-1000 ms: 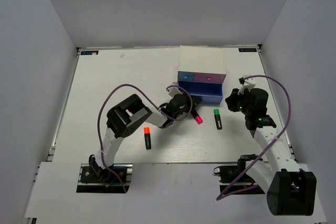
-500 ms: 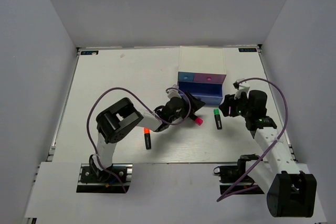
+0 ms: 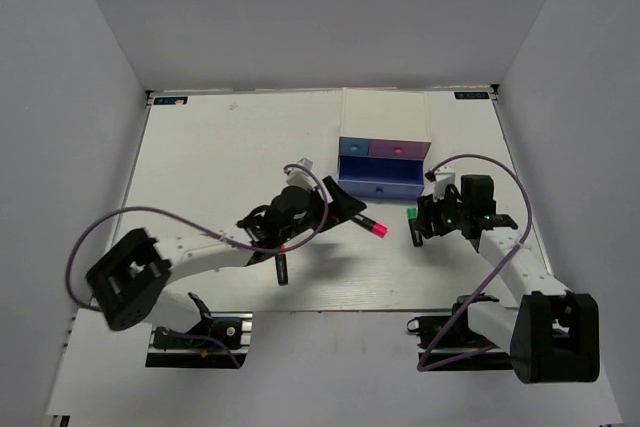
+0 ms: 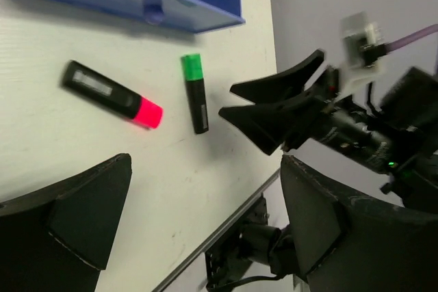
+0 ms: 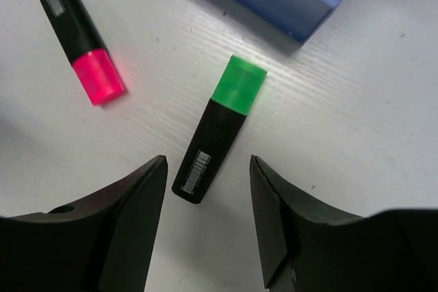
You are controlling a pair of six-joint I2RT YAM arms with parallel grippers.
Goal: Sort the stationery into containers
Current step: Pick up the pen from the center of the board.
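The white tabletop (image 3: 220,167) carries a white-topped boxy mini cabinet (image 3: 385,122) at its far middle. The cabinet's wide blue plastic drawer (image 3: 380,187) stands pulled out toward the arms, and the pink drawer front (image 3: 400,149) above it is shut. Over the last second the left gripper (image 3: 338,207) has left the blue drawer's front, where it sat closed, and drawn back to the left. Its jaws now stand at full spread and hold nothing, as the left wrist view confirms. In the same interval the right gripper (image 5: 207,162) has come from beside the cabinet's right corner to directly above the short black marker with a green cap (image 5: 219,124). Its jaws have widened to a partial opening, one finger on each side of the barrel, with nothing gripped. Judged from this, the drawer is ready to receive and picking the green-capped marker is the step in hand. That marker lies flat on the tabletop just in front of the drawer's right corner, cap toward the cabinet, with a white label strip near its tail. The short black marker with a pink cap (image 3: 370,224) lies just left of it, clear of both grippers. The short black marker with an orange cap (image 3: 282,269) lies well apart, partly covered by the left arm.
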